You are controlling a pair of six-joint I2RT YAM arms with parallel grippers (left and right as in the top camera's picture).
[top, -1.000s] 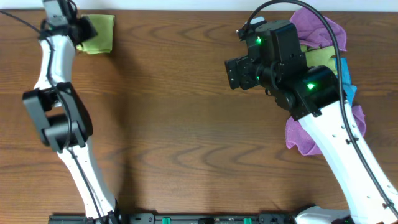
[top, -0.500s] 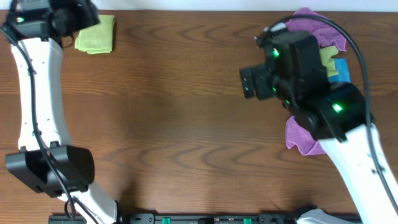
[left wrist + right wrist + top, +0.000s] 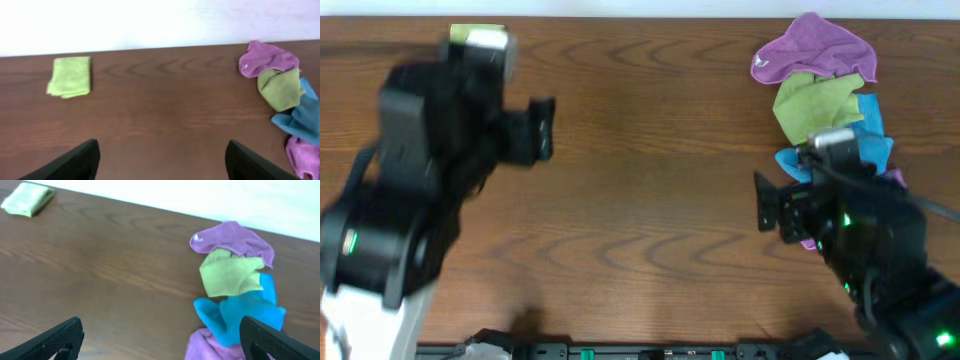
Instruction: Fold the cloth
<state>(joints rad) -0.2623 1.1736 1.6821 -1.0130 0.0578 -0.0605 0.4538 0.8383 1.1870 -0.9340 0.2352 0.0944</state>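
Left wrist view is showing the cloth (image 3: 70, 76) lying folded well ahead and left of your left gripper (image 3: 162, 150), it and the right gripper (image 3: 161, 330) both gaping empty, so you are probably finishing: be steering clear of the fold.

**Dark wood desk (image 3: 650, 200) before a plain white wall (image 3: 150, 20)**

The desk is a broad top of dark brown wood, its grain running lengthwise in long wavy bands. Behind the desk's far edge rises the wall, bare and evenly bright, meeting the wood in a straight line. Soft light falls on the desk, leaving a dull pale sheen across the wood in the right wrist view and faint blurred shadows toward its near edge.
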